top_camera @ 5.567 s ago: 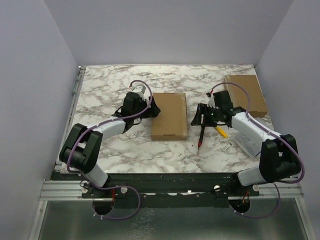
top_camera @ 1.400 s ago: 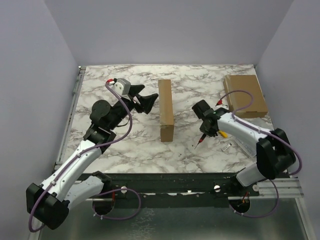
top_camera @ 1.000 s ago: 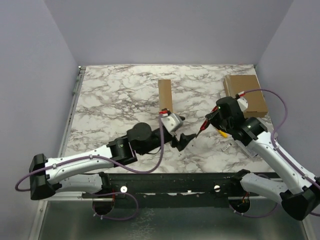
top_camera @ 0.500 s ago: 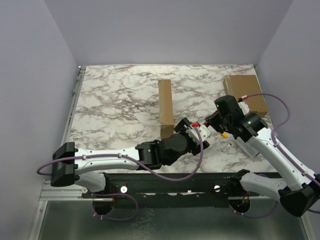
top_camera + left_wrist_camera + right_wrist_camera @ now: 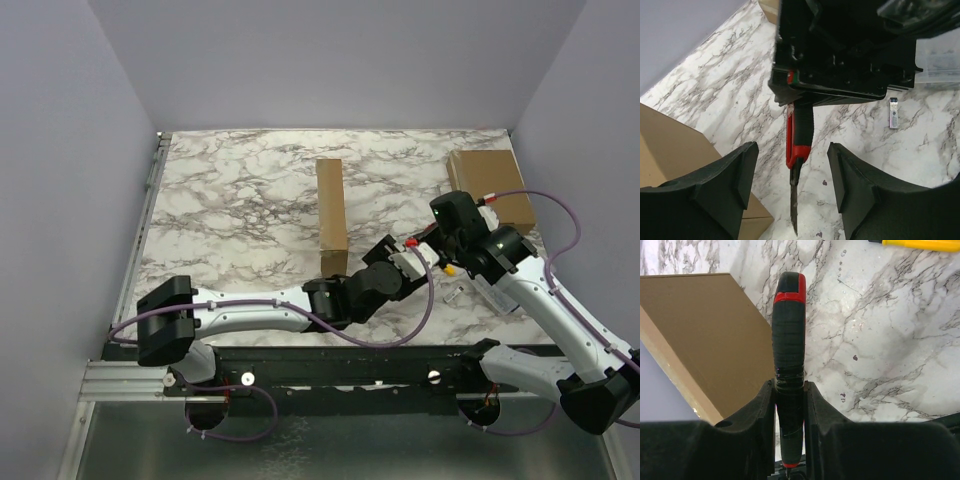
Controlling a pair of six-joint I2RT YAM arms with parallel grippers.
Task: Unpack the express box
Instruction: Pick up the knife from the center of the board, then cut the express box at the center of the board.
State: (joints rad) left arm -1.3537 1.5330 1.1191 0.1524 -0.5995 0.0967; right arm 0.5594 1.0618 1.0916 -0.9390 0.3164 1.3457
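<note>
Knife [image 5: 788, 330] held beside the upended box [image 5: 331, 205]
The right tool [image 5: 789, 390] pinches its handle; the left tool [image 5: 792, 185] is spread either side of it. The box stands on the counter [image 5: 230, 200], left of both tools.

Cutter [image 5: 799, 131] handle's top hidden behind the right gripper [image 5: 800, 96]; yellow tool [image 5: 920, 244] cropped by the edge (small strip [image 5: 893, 112] nearby defies identification).

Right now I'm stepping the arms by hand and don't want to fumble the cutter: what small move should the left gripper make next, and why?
Probably ease the left gripper a little forward along the knife before closing. Its open jaws straddle the knife near the blade end without touching it, while the right gripper is shut on the handle.
</note>
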